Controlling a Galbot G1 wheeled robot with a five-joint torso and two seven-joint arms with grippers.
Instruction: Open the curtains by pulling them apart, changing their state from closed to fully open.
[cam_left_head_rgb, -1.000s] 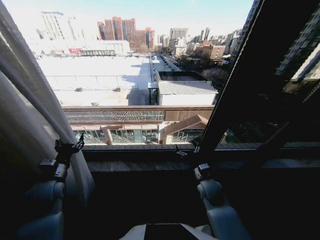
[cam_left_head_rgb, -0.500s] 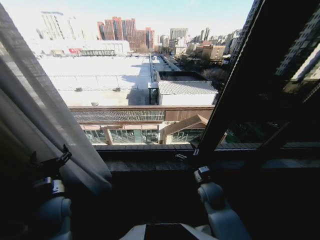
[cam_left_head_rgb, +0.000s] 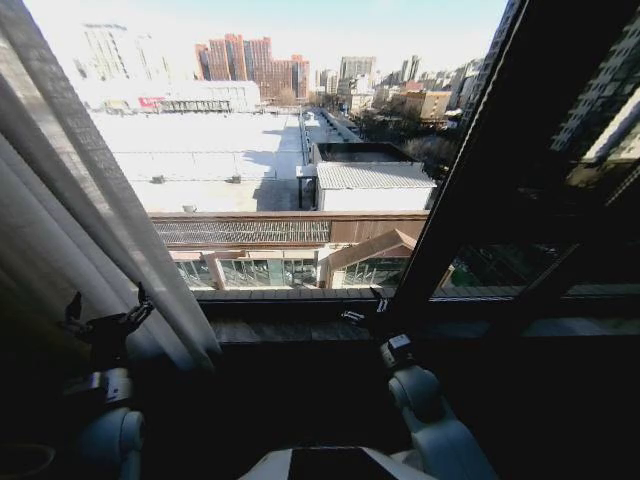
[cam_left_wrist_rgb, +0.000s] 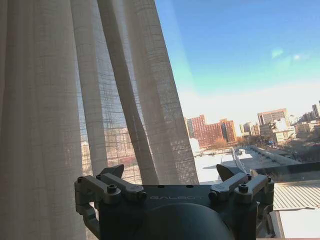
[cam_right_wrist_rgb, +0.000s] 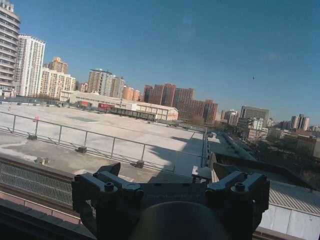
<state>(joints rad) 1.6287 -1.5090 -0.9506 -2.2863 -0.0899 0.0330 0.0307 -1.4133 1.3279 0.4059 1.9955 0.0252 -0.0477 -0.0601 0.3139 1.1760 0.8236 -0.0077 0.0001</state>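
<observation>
One panel of the sheer white pleated curtains hangs along the left of the window, and its lower edge reaches the sill. My left gripper is low in front of that panel, open, with nothing between its fingers. In the left wrist view the left gripper is spread wide, and the curtains' folds hang beyond it, to one side. My right gripper hovers open near the middle of the sill, away from the fabric. The right gripper faces bare glass and the city outside.
A dark window sill runs across below the glass. A thick dark window frame bar slants up on the right, with more dark frame beyond it. Rooftops and towers lie outside the glass.
The left gripper has moved left, off the curtain's edge. The fabric has swung back right along the sill. The right gripper has shifted slightly left.
</observation>
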